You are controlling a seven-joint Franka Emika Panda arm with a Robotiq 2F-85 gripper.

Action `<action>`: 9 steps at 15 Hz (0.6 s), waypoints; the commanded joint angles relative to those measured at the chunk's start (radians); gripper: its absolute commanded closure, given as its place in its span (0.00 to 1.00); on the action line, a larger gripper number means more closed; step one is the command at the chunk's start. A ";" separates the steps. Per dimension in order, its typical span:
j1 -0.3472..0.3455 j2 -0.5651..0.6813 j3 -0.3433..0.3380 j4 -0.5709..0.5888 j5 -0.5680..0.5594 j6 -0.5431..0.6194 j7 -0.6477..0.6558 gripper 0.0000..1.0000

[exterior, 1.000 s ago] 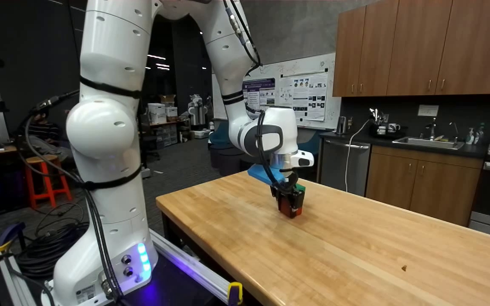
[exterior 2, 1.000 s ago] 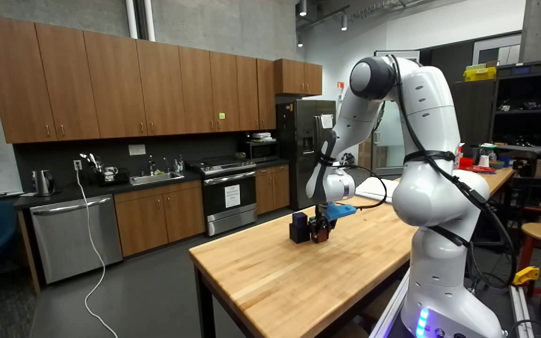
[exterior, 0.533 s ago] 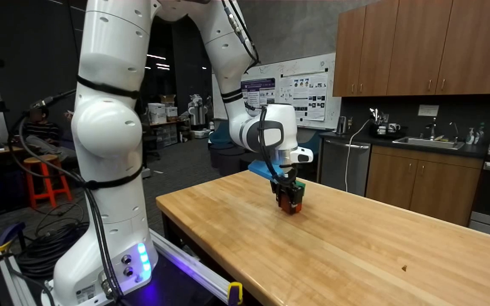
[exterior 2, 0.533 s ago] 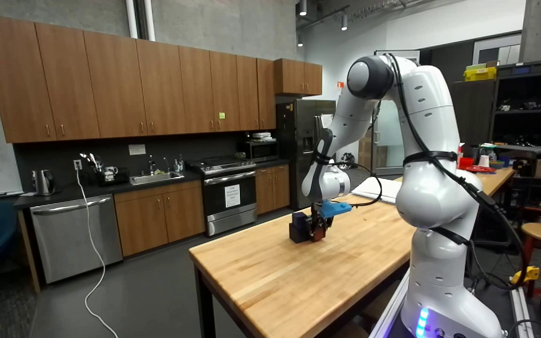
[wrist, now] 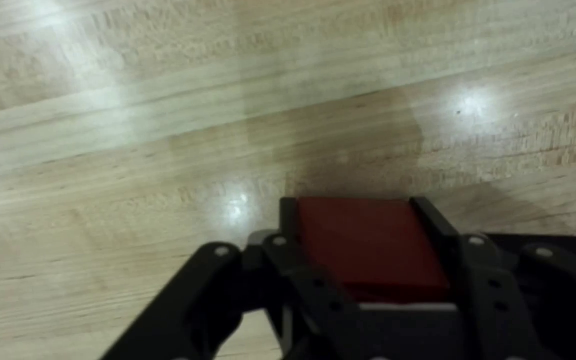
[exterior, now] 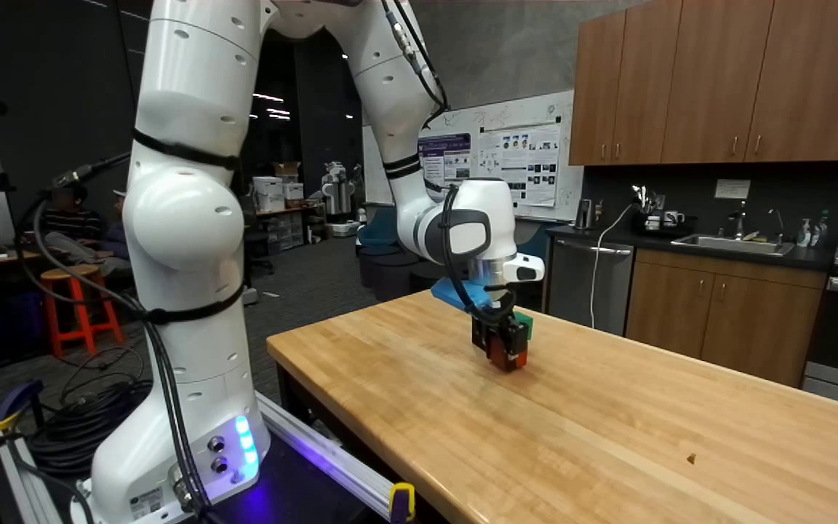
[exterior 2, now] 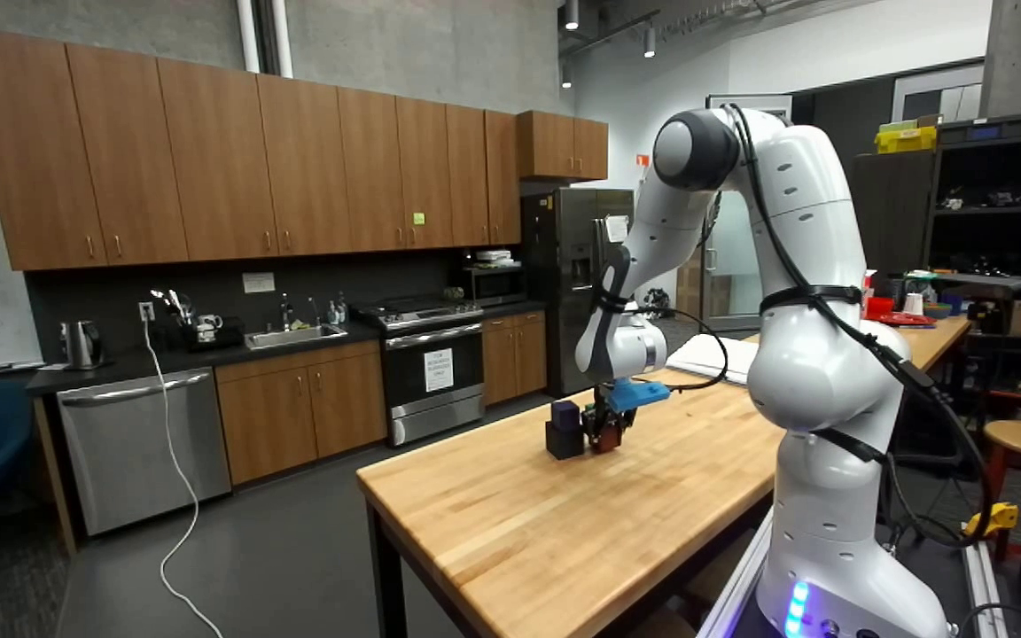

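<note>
The gripper [wrist: 354, 215] is clamped on a red block [wrist: 373, 245], its black fingers [wrist: 288, 220] pressed against opposite sides so that the block fills the whole gap between them. It points down at the wooden table [exterior: 404, 378], nearer the long edge that faces the kitchen than the long edge beside the robot's base. Whether the red block's underside meets the tabletop or hangs just above it, I can't tell from here. Just beside it, in an exterior view, a black block [exterior 2: 565, 441] sits on the table close to that kitchen-side edge, with a smaller dark blue block [exterior 2: 565, 414] resting upright on top. I can't make out whether the stack touches the nearer finger. In an exterior view a patch of green [exterior: 524, 325] peeks out from behind the gripper; it may be a block of its own or another face of one in the stack, and too much is hidden to say. A light blue piece [exterior: 459, 295] juts from the wrist above the fingers. Farther along the table, well apart from the blocks and in from both long edges, lies a tiny brown bit [exterior: 691, 459].
</note>
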 commanded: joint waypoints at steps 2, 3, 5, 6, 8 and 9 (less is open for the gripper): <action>0.008 -0.013 -0.010 0.003 0.004 0.023 0.020 0.69; 0.008 -0.015 -0.010 0.005 0.004 0.023 0.020 0.69; 0.014 -0.018 -0.019 0.012 -0.004 0.023 0.031 0.69; 0.015 -0.019 -0.024 0.017 -0.007 0.024 0.035 0.69; 0.022 -0.022 -0.039 0.029 -0.018 0.023 0.048 0.69; 0.025 -0.023 -0.045 0.035 -0.021 0.024 0.052 0.69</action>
